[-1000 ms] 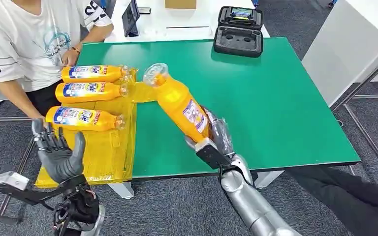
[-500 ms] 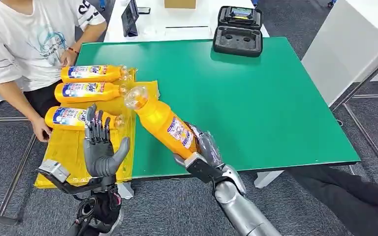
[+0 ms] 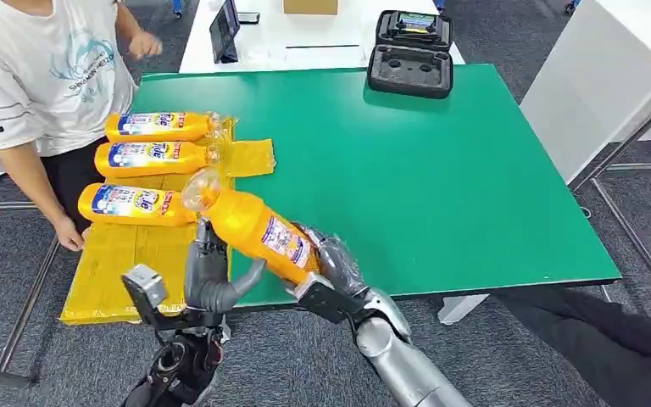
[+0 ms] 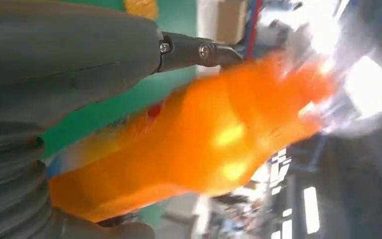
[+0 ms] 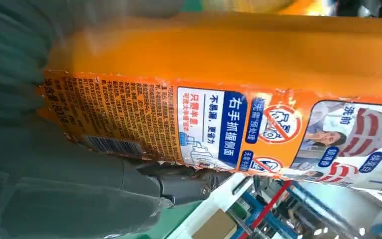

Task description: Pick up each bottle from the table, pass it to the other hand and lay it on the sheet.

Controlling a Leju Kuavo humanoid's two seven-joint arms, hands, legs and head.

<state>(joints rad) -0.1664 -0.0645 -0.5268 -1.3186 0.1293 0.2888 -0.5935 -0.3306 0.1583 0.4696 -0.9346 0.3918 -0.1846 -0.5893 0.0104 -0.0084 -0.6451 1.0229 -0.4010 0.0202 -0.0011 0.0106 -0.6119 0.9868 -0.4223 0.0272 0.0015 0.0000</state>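
Note:
My right hand (image 3: 332, 268) grips the base of an orange bottle (image 3: 258, 231) with a printed label, held tilted over the table's front edge, its clear cap pointing toward the yellow sheet (image 3: 131, 264). My left hand (image 3: 212, 273) stands upright right beside the bottle's middle, fingers behind it and thumb under it, spread and not closed. In the left wrist view the blurred bottle (image 4: 214, 144) lies between the thumb and fingers. The label (image 5: 229, 124) is close up in the right wrist view. Three more orange bottles (image 3: 154, 157) lie side by side on the sheet.
A person in a white T-shirt (image 3: 42, 76) stands at the table's left corner, one hand by the sheet's edge. A black open case (image 3: 411, 52) sits at the far edge of the green table (image 3: 441, 170). A white cabinet (image 3: 610, 76) stands to the right.
My right hand has carried the bottle down and to the left, toward the front edge. My left hand has swung right and now brackets the bottle. The person's far arm lifted.

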